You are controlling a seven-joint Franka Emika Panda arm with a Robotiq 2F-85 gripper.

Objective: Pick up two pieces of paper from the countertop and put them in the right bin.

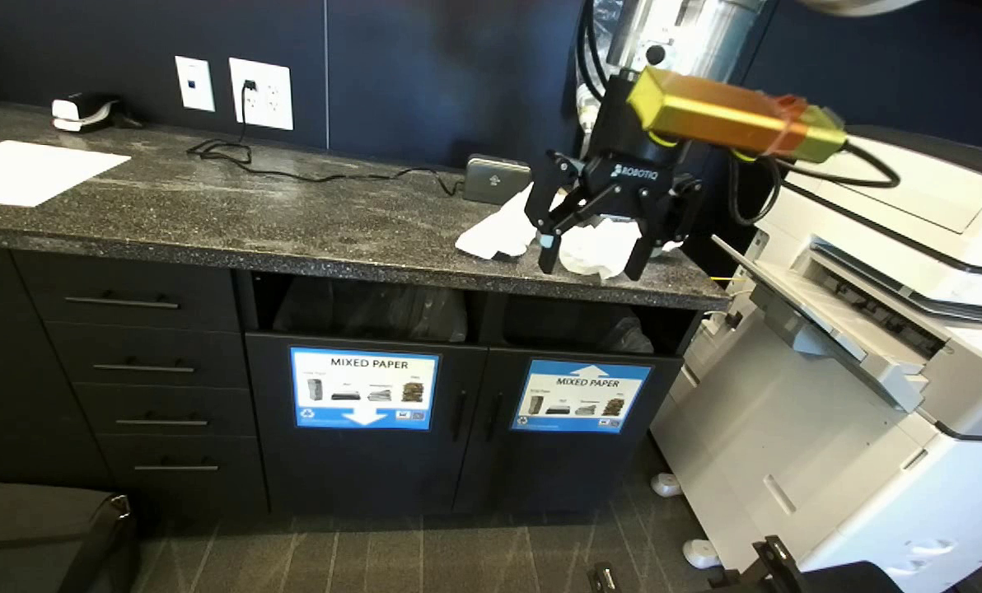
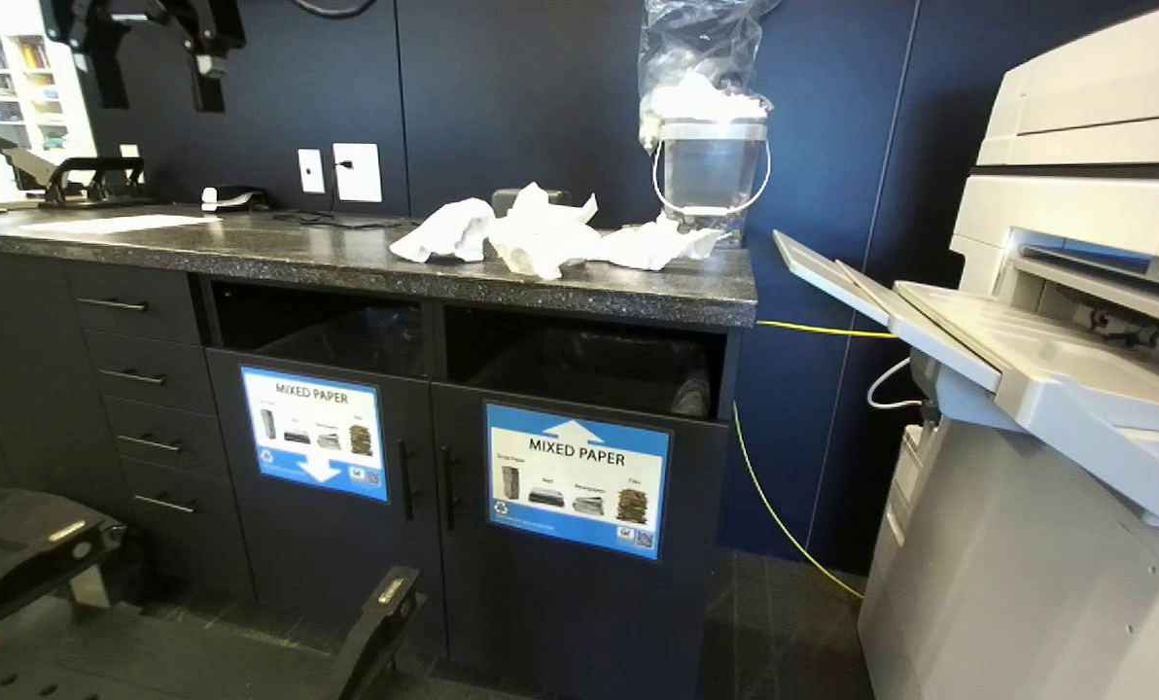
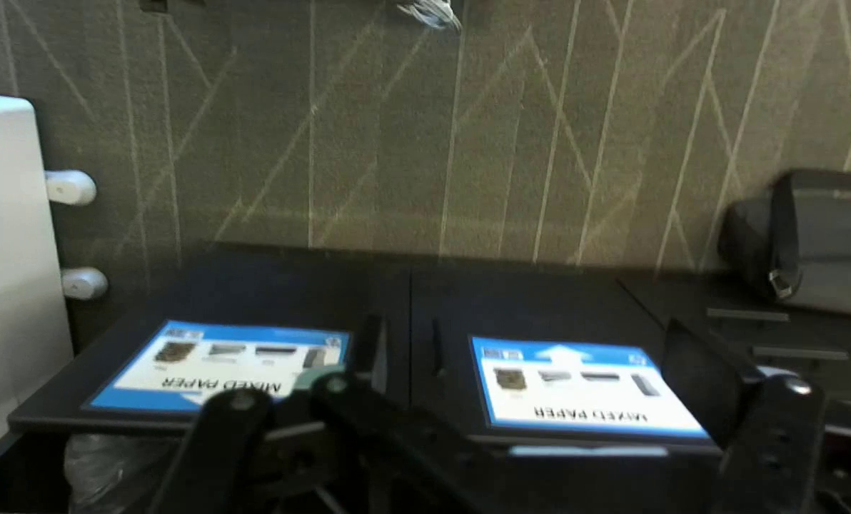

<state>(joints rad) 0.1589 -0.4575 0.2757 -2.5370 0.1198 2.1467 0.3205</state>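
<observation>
The dark wall (image 2: 521,97) closes the place at the back, and before it runs the countertop (image 1: 326,214), with the pale printer (image 1: 862,461) standing past its end. Nearest to the printer is the right bin (image 2: 570,593), its slot just below the countertop edge. My gripper (image 1: 593,263) hangs in the air and holds nothing. The white pieces of paper (image 2: 544,233) lie on the countertop near the printer end, rumpled, in a row roughly along the front edge. I count three heaps, although two are asked from me; whether they touch, I cannot tell.

Depending on the exterior view, I cover part of them, or my gripper (image 2: 161,97) hangs well apart from them, high and away from the printer. The wrist view shows none of them. So I judge that they lie lower than me, toward the wall and toward the printer; I should go this way first, then down. My fingers (image 1: 639,262) stand wide apart, spread roughly along the row, not across it. One finger could therefore press into a neighbour heap; to turn the wrist first may be safer.
</observation>
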